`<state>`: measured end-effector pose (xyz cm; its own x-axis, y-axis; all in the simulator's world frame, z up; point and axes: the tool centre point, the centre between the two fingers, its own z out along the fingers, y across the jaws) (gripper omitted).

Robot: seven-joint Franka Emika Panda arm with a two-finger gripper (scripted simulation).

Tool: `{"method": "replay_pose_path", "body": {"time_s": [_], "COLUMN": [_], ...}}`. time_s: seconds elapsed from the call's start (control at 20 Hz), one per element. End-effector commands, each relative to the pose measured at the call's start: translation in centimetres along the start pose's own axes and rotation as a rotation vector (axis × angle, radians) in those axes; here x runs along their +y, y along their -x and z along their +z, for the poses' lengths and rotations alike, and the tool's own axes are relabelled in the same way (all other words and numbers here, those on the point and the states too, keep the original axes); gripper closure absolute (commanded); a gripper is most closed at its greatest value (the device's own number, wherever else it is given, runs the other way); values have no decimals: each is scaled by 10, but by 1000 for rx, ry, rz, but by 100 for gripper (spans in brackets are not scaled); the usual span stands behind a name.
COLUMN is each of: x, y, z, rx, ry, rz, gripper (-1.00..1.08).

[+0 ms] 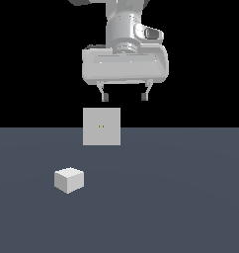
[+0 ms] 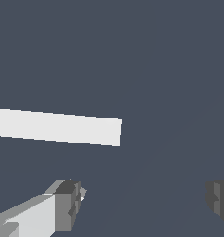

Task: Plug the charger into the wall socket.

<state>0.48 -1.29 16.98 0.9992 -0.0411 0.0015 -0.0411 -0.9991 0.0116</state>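
The charger [image 1: 69, 180] is a small white cube resting on the dark grey floor toward the exterior view's left, in front of the socket. The wall socket [image 1: 101, 126] is a flat upright light-grey plate with two tiny orange dots at its centre. My gripper [image 1: 124, 97] hangs open and empty high above the floor, above and a little to the exterior view's right of the socket, far from the charger. In the wrist view the two fingertips [image 2: 67, 203] stand wide apart, and a long pale bar [image 2: 58, 126], the socket seen from above, lies on the floor. The charger is out of the wrist view.
The dark grey floor [image 1: 180, 197] stretches flat all around the charger and the socket. Nothing else stands on it.
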Motion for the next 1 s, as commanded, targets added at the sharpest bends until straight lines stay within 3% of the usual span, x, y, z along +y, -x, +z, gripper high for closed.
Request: {"method": "replay_pose_path", "body": {"time_s": [0.0, 0.45, 0.95], "x": [0, -9, -38], "y": [0, 4, 21], "z": [0, 7, 31], "rx": [0, 12, 50], "ry": [0, -6, -27], "rz": [0, -67, -292], "gripper": [-92, -92, -92]}}
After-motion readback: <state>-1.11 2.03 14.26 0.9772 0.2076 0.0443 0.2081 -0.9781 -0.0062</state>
